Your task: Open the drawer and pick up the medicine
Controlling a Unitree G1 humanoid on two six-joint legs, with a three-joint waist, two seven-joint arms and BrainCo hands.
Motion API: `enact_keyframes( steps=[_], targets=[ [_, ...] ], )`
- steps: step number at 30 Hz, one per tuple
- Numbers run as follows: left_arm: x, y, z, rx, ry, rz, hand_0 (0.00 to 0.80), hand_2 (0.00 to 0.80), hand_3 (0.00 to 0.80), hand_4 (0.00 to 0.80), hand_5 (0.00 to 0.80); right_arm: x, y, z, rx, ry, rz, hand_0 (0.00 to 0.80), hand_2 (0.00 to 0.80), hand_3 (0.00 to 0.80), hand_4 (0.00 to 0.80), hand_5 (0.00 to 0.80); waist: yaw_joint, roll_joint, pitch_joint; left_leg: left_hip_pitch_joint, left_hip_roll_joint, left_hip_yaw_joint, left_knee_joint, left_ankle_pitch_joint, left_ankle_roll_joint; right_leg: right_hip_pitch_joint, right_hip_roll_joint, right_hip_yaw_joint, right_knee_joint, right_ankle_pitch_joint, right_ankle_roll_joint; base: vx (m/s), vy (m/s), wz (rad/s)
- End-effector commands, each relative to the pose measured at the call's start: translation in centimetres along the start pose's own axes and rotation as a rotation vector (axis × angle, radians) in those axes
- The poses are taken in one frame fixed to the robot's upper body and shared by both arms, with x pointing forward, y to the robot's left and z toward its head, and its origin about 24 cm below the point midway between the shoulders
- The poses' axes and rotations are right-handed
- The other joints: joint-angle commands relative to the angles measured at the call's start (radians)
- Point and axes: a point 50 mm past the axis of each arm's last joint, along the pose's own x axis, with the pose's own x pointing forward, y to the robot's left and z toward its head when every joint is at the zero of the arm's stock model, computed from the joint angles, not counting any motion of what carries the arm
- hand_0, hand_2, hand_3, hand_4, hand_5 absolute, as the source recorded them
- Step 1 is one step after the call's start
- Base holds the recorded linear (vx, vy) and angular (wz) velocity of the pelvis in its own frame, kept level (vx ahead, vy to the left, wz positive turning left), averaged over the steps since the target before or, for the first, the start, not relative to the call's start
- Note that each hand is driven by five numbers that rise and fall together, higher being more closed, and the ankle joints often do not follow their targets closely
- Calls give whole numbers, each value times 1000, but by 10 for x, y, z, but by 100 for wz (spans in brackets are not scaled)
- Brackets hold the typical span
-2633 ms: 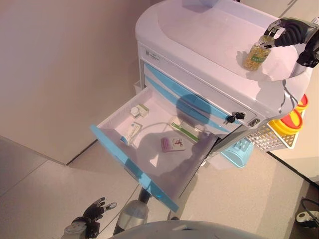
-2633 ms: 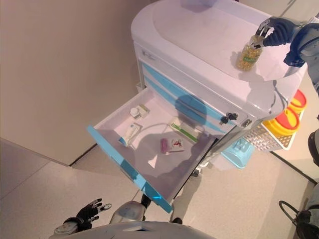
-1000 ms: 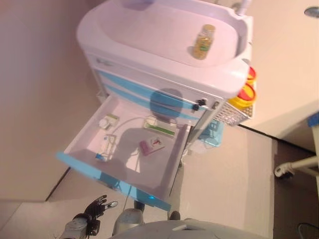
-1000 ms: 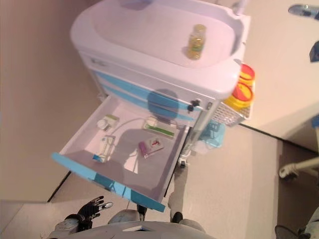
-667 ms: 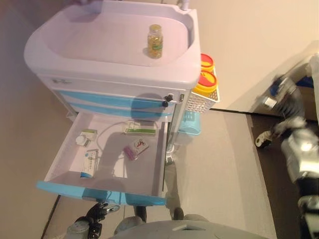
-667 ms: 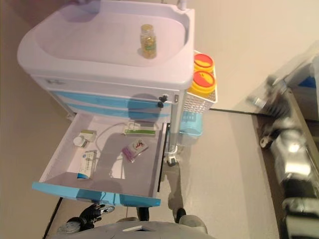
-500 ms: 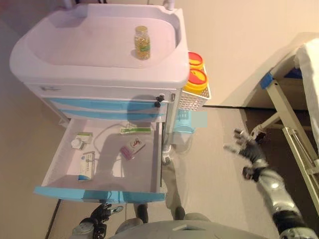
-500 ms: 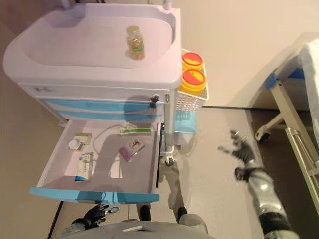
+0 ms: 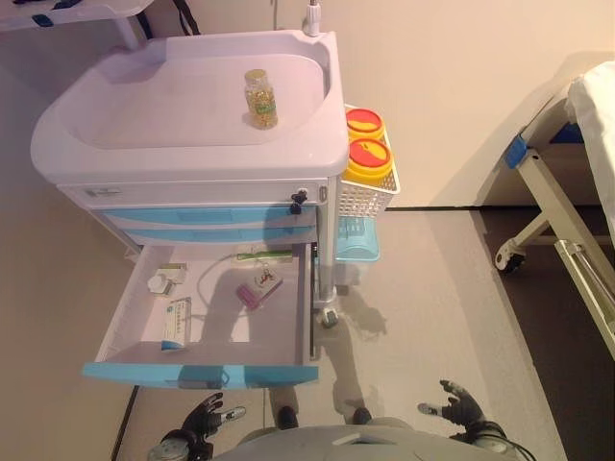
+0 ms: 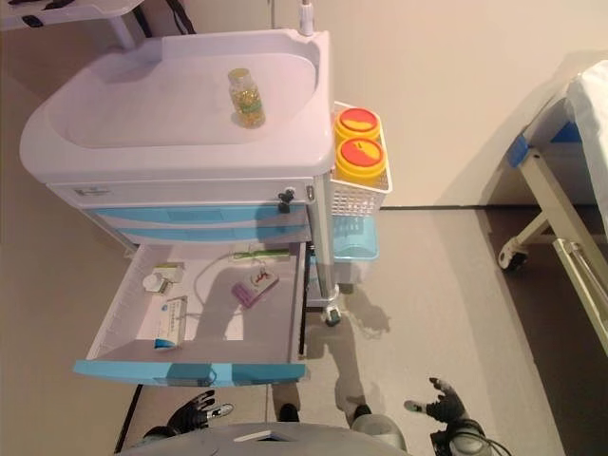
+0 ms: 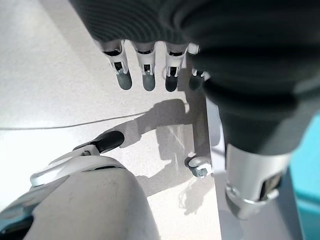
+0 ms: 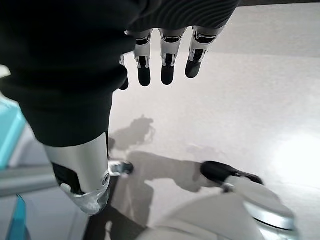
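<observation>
The medicine bottle [image 9: 259,99] of yellow capsules stands upright on the white cart top [image 9: 144,106]. The cart's lowest drawer [image 9: 202,373], with a blue front, is pulled fully open. In it lie a pink and white box, a white and blue box [image 9: 177,322], a green and white box [image 9: 265,255] and a small box [image 9: 165,280]. My left hand [image 9: 204,420] hangs low in front of the drawer, open and empty; its wrist view [image 11: 145,70] shows straight fingers over the floor. My right hand [image 9: 459,408] hangs low at the right, open and empty, and also shows in its wrist view [image 12: 165,60].
A white wire basket with two red-lidded yellow containers [image 9: 367,158] hangs on the cart's right side, with a light blue bin [image 9: 356,240] below it. Keys [image 9: 299,199] hang from the cart's lock. A wheeled bed frame [image 9: 557,211] stands at the right.
The camera has swung round to face the cart squarely. My right hand has left the bottle on the cart top and dropped down to the lower right. The drawer stays open.
</observation>
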Motion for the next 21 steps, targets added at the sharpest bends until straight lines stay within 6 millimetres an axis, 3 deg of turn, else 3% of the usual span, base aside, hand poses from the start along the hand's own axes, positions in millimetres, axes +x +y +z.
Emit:
enact_keyframes(
  steps=[1,6,12,21],
  targets=[
    [6,1,24,135,-96,-2,0,0,0,0,0,9,0,36,-69,-152,14,0,0,0,0,0,5,-10,43,-7,-45,-44,67,-131,34,-78,-13,-53,110,-15,29,61,-32,-2],
    [7,6,54,251,-225,13,0,0,0,0,0,10,-5,55,-184,-246,30,0,0,0,0,0,-7,6,92,-63,-45,-48,133,-146,44,-150,-20,-50,198,-53,14,5,-9,-16],
    [8,14,133,371,-463,78,0,0,0,0,0,15,-40,102,-290,-376,-31,0,0,0,0,0,-23,24,218,-216,-44,-43,275,-158,41,-310,-29,-55,327,-79,-28,-163,37,-12],
    [-12,42,202,555,-653,217,0,0,0,0,0,11,-67,121,-296,-424,-109,0,0,0,0,0,-41,25,296,-398,-44,-29,445,-173,54,-505,-22,-33,527,-124,-63,10,48,0]
  ],
)
